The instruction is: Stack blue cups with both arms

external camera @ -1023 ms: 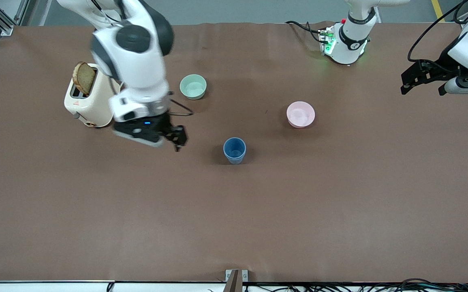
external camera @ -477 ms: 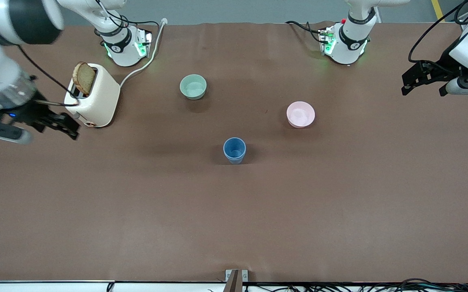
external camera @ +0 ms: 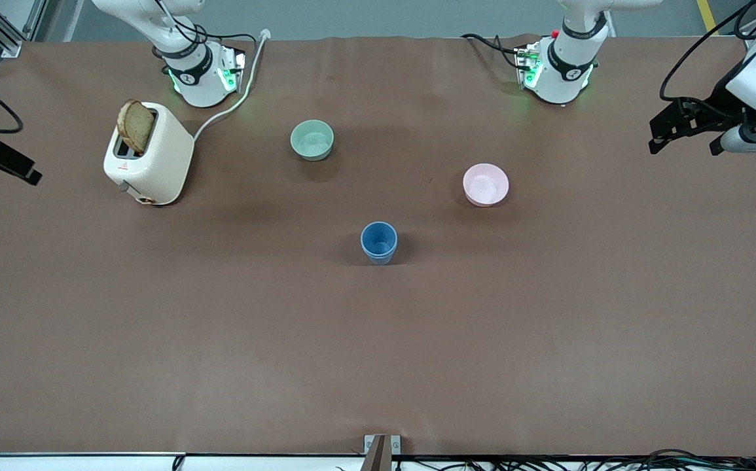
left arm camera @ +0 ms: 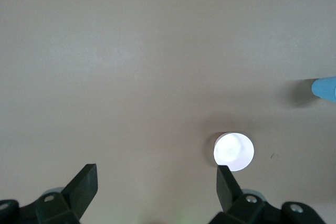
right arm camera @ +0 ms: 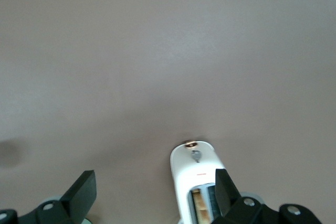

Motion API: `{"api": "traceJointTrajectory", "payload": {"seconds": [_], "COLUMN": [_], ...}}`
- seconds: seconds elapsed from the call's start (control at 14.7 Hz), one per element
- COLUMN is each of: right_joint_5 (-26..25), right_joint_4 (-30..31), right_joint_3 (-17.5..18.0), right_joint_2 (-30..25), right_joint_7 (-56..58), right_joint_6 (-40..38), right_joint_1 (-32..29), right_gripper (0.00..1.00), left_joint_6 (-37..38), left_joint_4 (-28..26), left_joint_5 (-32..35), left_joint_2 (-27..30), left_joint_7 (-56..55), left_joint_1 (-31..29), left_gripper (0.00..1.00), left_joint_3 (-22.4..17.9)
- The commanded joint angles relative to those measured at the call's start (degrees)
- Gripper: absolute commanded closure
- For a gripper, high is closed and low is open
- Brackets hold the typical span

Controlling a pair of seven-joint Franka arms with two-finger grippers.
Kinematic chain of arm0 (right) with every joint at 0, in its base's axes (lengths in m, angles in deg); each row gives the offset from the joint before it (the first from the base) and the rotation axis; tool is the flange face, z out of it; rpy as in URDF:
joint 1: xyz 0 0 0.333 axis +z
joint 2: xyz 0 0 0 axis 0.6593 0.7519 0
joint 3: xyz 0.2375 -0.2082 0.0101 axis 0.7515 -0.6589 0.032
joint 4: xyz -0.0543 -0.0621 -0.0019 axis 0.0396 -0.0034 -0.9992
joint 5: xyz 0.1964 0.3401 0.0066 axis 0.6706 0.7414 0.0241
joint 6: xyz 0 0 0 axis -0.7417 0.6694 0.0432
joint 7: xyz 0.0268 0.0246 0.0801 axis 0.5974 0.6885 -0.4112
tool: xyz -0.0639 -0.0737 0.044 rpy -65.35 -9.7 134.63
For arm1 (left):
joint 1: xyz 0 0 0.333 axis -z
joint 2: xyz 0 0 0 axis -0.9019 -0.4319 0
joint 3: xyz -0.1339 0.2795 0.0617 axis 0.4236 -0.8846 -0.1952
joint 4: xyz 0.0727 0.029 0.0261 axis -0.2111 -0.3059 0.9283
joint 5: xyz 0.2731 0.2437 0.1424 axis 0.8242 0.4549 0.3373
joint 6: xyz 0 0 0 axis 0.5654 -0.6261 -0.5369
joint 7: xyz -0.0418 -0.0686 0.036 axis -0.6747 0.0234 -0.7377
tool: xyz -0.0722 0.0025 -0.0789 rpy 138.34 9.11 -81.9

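Note:
One blue cup [external camera: 378, 242] stands upright in the middle of the table. I see no separate second cup, and I cannot tell whether one is nested inside it. Its edge shows in the left wrist view [left arm camera: 325, 88]. My right gripper [external camera: 21, 171] hangs over the table edge at the right arm's end, beside the toaster. In the right wrist view it [right arm camera: 155, 177] is open and empty. My left gripper [external camera: 684, 140] waits in the air over the left arm's end of the table. In the left wrist view it [left arm camera: 157, 170] is open and empty.
A cream toaster [external camera: 152, 154] with a slice of toast stands near the right arm's base and shows in the right wrist view [right arm camera: 197, 179]. A mint-green bowl [external camera: 312, 140] and a pink bowl [external camera: 486, 184] stand farther from the front camera than the cup.
My right arm has swung away from beside the blue cup, past the toaster, out to the table edge at its own end. The left arm and the cup have not moved.

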Motion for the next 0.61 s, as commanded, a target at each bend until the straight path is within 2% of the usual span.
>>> {"api": "traceJointTrajectory", "payload": {"seconds": [0.0, 0.2, 0.34, 0.55], "right_joint_5": [1.08, 1.25, 1.25, 2.47], "right_joint_4": [-3.9, -5.84, -5.76, -5.84], "right_joint_3": [-2.52, -2.61, -2.34, -2.17], "right_joint_2": [-0.28, -0.19, -0.54, -0.19], "right_joint_7": [5.17, 5.44, 9.63, 10.27], "right_joint_6": [-3.0, -6.6, -9.76, -6.98], "right_joint_1": [0.41, 0.32, 0.32, -0.03], "right_gripper": [0.0, 0.0, 0.0, 0.0], "left_joint_6": [0.33, 0.33, 0.33, 0.33], "left_joint_4": [1.27, 1.53, 1.62, 2.67], "left_joint_5": [0.73, 0.82, 0.82, 0.91], "left_joint_2": [-0.41, -0.41, -0.41, -0.68], "left_joint_7": [0.49, 0.67, 0.58, 0.41], "left_joint_1": [-0.01, -0.01, -0.01, -0.01], "left_gripper": [0.0, 0.0, 0.0, 0.0], "left_joint_3": [-0.01, -0.1, -0.1, -0.19]}}
